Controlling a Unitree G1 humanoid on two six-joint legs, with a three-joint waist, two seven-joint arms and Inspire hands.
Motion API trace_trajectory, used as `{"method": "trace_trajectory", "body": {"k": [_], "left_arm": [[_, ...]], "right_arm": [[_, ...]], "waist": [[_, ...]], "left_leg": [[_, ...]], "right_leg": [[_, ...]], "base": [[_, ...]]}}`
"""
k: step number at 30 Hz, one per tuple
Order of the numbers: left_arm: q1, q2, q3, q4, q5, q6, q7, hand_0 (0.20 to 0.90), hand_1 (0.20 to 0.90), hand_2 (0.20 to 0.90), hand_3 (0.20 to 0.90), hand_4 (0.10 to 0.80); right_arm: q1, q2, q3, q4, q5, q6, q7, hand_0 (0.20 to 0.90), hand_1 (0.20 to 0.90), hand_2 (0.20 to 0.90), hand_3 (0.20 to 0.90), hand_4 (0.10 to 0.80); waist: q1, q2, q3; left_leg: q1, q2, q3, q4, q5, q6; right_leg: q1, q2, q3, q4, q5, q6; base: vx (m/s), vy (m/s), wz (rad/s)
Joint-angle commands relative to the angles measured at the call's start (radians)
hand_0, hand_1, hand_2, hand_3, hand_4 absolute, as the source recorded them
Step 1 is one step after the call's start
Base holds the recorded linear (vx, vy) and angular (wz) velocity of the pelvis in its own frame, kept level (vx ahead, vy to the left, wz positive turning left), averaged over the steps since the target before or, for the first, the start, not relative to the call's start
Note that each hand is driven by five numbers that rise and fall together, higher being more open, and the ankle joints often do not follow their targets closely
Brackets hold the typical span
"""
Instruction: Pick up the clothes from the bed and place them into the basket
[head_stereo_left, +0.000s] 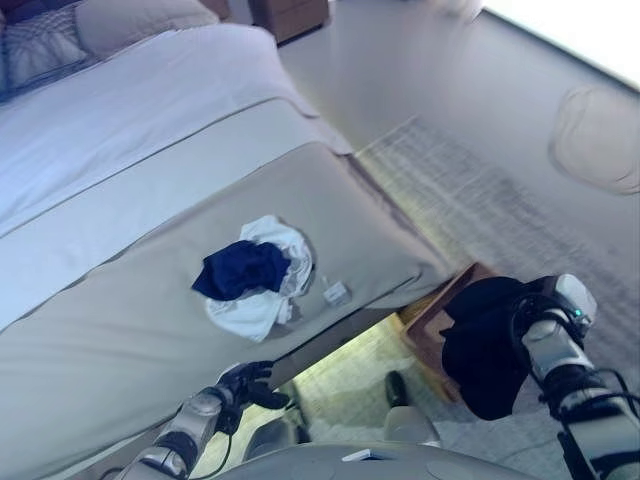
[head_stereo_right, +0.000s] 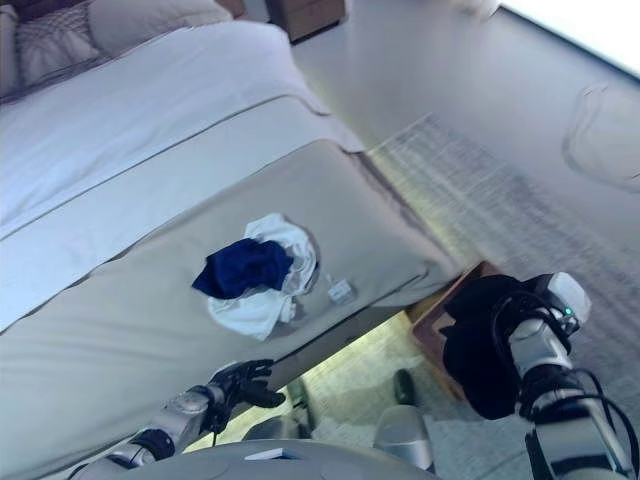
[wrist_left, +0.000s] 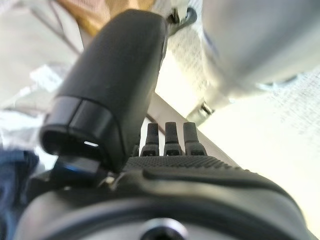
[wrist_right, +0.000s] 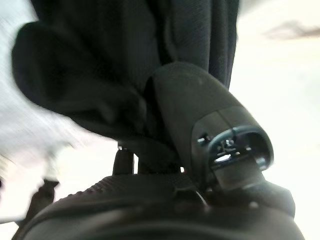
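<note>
A navy garment (head_stereo_left: 242, 268) lies on top of a white garment (head_stereo_left: 262, 300) near the foot edge of the beige bed cover (head_stereo_left: 120, 320). My right hand (head_stereo_left: 540, 310) is shut on a black garment (head_stereo_left: 485, 345), which hangs from it over a brown wooden basket (head_stereo_left: 432, 330) on the floor beside the bed; the right wrist view shows the black cloth (wrist_right: 115, 75) pinched under my thumb (wrist_right: 200, 120). My left hand (head_stereo_left: 248, 383) is low at the bed's foot edge, its fingers straight and empty (wrist_left: 165, 137).
A small white tag (head_stereo_left: 336, 293) lies on the bed cover by the clothes. Pillows (head_stereo_left: 130, 20) sit at the head of the bed. A pale patterned rug (head_stereo_left: 500, 210) covers the floor to the right. A wooden nightstand (head_stereo_left: 290, 15) stands at the back.
</note>
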Motion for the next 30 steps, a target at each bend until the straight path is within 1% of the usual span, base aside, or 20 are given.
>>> {"method": "trace_trajectory", "body": {"k": [1, 4, 7, 13, 14, 17, 18, 19, 21, 22, 23, 24, 25, 26, 27, 28, 30], "left_arm": [[-0.073, 0.065, -0.012, -0.030, -0.032, -0.051, -0.006, 0.900, 0.900, 0.900, 0.900, 0.800], [-0.065, 0.064, -0.010, -0.055, -0.033, -0.048, -0.025, 0.900, 0.900, 0.900, 0.900, 0.800], [-0.050, 0.068, -0.012, -0.067, -0.031, -0.049, -0.043, 0.900, 0.900, 0.900, 0.900, 0.800], [-0.051, 0.075, -0.011, -0.064, -0.027, -0.050, -0.058, 0.900, 0.900, 0.900, 0.900, 0.800], [-0.055, 0.080, -0.012, -0.064, -0.027, -0.046, -0.060, 0.900, 0.900, 0.900, 0.900, 0.800], [-0.056, 0.085, -0.012, -0.067, -0.022, -0.038, -0.063, 0.900, 0.900, 0.900, 0.900, 0.800], [-0.053, 0.086, -0.013, -0.068, -0.025, -0.034, -0.059, 0.900, 0.900, 0.900, 0.900, 0.800], [-0.049, 0.088, -0.013, -0.070, -0.027, -0.032, -0.058, 0.900, 0.900, 0.900, 0.900, 0.800], [-0.034, 0.091, -0.011, -0.078, -0.036, -0.029, -0.054, 0.900, 0.900, 0.900, 0.900, 0.800], [-0.020, 0.093, -0.007, -0.087, -0.049, -0.028, -0.049, 0.900, 0.900, 0.900, 0.900, 0.800], [-0.010, 0.092, -0.004, -0.093, -0.056, -0.028, -0.044, 0.900, 0.900, 0.900, 0.900, 0.800], [0.009, 0.088, 0.008, -0.099, -0.076, -0.031, -0.036, 0.900, 0.900, 0.900, 0.900, 0.800], [0.021, 0.081, 0.019, -0.101, -0.092, -0.032, -0.030, 0.900, 0.900, 0.900, 0.900, 0.800], [0.028, 0.073, 0.031, -0.099, -0.099, -0.032, -0.025, 0.900, 0.900, 0.900, 0.900, 0.800], [0.034, 0.065, 0.044, -0.092, -0.109, -0.031, -0.021, 0.900, 0.900, 0.900, 0.900, 0.800], [0.041, 0.044, 0.065, -0.070, -0.116, -0.034, -0.010, 0.900, 0.900, 0.900, 0.900, 0.800], [0.047, 0.027, 0.077, -0.039, -0.122, -0.043, 0.002, 0.900, 0.900, 0.900, 0.900, 0.800]], "right_arm": [[-0.132, -0.085, 0.009, 0.084, 0.035, -0.001, -0.032, 0.900, 0.900, 0.900, 0.900, 0.800], [-0.114, -0.092, -0.006, 0.122, 0.042, 0.014, -0.016, 0.900, 0.900, 0.900, 0.900, 0.800], [-0.076, -0.091, -0.015, 0.131, 0.031, 0.042, 0.013, 0.900, 0.900, 0.900, 0.900, 0.800], [-0.033, -0.076, 0.003, 0.199, -0.040, 0.095, 0.149, 0.900, 0.900, 0.900, 0.900, 0.800], [-0.032, -0.075, 0.006, 0.220, -0.045, 0.086, 0.172, 0.900, 0.900, 0.900, 0.900, 0.800], [-0.042, -0.075, 0.015, 0.226, -0.047, 0.061, 0.156, 0.900, 0.900, 0.900, 0.900, 0.800], [-0.056, -0.077, 0.020, 0.208, -0.047, 0.019, 0.123, 0.900, 0.900, 0.900, 0.900, 0.800], [-0.065, -0.081, 0.023, 0.194, -0.047, 0.004, 0.107, 0.900, 0.900, 0.900, 0.900, 0.800], [-0.087, -0.093, 0.029, 0.122, -0.051, -0.028, 0.072, 0.900, 0.900, 0.900, 0.900, 0.800], [-0.100, -0.104, 0.032, 0.027, -0.056, -0.067, 0.034, 0.900, 0.900, 0.900, 0.900, 0.800], [-0.106, -0.109, 0.036, -0.058, -0.062, -0.053, 0.027, 0.900, 0.900, 0.900, 0.900, 0.800], [-0.111, -0.113, 0.045, -0.215, -0.072, -0.057, 0.016, 0.900, 0.900, 0.900, 0.900, 0.800], [-0.108, -0.111, 0.044, -0.334, -0.105, -0.072, 0.029, 0.900, 0.900, 0.900, 0.900, 0.800], [-0.107, -0.102, 0.044, -0.424, -0.128, -0.061, 0.046, 0.900, 0.900, 0.900, 0.900, 0.800], [-0.103, -0.091, 0.043, -0.491, -0.174, -0.091, 0.070, 0.900, 0.900, 0.900, 0.900, 0.800], [-0.105, -0.072, 0.061, -0.603, -0.230, -0.110, 0.125, 0.900, 0.900, 0.900, 0.900, 0.800], [-0.123, -0.050, 0.093, -0.648, -0.281, -0.156, 0.168, 0.900, 0.900, 0.900, 0.900, 0.800]], "waist": [[0.019, -0.064, 0.059], [0.019, -0.045, 0.058], [0.015, -0.040, 0.050], [0.020, -0.052, 0.040], [0.025, -0.058, 0.039], [0.034, -0.068, 0.039], [0.040, -0.075, 0.038], [0.042, -0.078, 0.038], [0.047, -0.082, 0.036], [0.048, -0.086, 0.038], [0.046, -0.088, 0.040], [0.042, -0.092, 0.042], [0.040, -0.096, 0.043], [0.039, -0.099, 0.040], [0.039, -0.104, 0.039], [0.045, -0.115, 0.032], [0.062, -0.134, 0.031]], "left_leg": [[0.085, -0.075, 0.000, 0.014, -0.146, 0.012], [0.086, -0.079, -0.008, 0.011, -0.141, 0.006], [0.089, -0.083, -0.013, 0.009, -0.140, 0.002], [0.093, -0.084, -0.019, 0.009, -0.144, 0.003], [0.094, -0.083, -0.022, 0.009, -0.144, 0.004], [0.098, -0.082, -0.027, 0.009, -0.146, 0.005], [0.102, -0.080, -0.030, 0.008, -0.147, 0.005], [0.104, -0.079, -0.032, 0.008, -0.147, 0.005], [0.108, -0.079, -0.037, 0.006, -0.148, 0.006], [0.110, -0.081, -0.041, 0.006, -0.149, 0.007], [0.111, -0.082, -0.043, 0.005, -0.150, 0.008], [0.111, -0.086, -0.046, 0.003, -0.151, 0.008], [0.112, -0.090, -0.049, 0.002, -0.153, 0.009], [0.109, -0.093, -0.051, 0.002, -0.153, 0.010], [0.110, -0.096, -0.053, 0.002, -0.154, 0.011], [0.109, -0.103, -0.061, 0.002, -0.155, 0.015], [0.110, -0.109, -0.078, 0.004, -0.158, 0.020]], "right_leg": [[-0.038, 0.035, -0.070, 0.058, -0.028, -0.064], [-0.034, 0.032, -0.076, 0.050, -0.028, -0.063], [-0.028, 0.030, -0.077, 0.047, -0.029, -0.061], [-0.025, 0.028, -0.087, 0.046, -0.030, -0.061], [-0.024, 0.028, -0.089, 0.047, -0.030, -0.062], [-0.016, 0.029, -0.096, 0.047, -0.029, -0.062], [-0.011, 0.030, -0.099, 0.047, -0.028, -0.061], [-0.008, 0.029, -0.100, 0.046, -0.028, -0.060], [-0.002, 0.028, -0.099, 0.046, -0.027, -0.059], [-0.001, 0.028, -0.096, 0.048, -0.028, -0.058], [-0.001, 0.028, -0.094, 0.050, -0.029, -0.058], [-0.003, 0.029, -0.089, 0.054, -0.031, -0.058], [-0.002, 0.029, -0.087, 0.056, -0.033, -0.058], [-0.004, 0.029, -0.086, 0.057, -0.033, -0.057], [-0.003, 0.028, -0.085, 0.059, -0.035, -0.057], [-0.001, 0.025, -0.088, 0.065, -0.042, -0.058], [0.005, 0.020, -0.098, 0.077, -0.053, -0.060]], "base": [[0.000, 0.000, 0.00], [0.016, 0.009, 0.09], [0.041, 0.011, 0.12], [0.023, -0.010, 0.12], [0.015, -0.029, 0.13], [0.041, -0.026, 0.01], [0.063, -0.003, 0.01], [0.081, 0.011, 0.02], [0.072, 0.041, 0.04], [0.069, 0.082, 0.06], [0.087, 0.166, 0.06], [0.088, 0.209, 0.04], [0.104, 0.232, 0.02], [0.107, 0.209, 0.01], [0.149, 0.246, 0.02], [0.165, 0.245, 0.05], [0.145, 0.208, 0.20]]}}
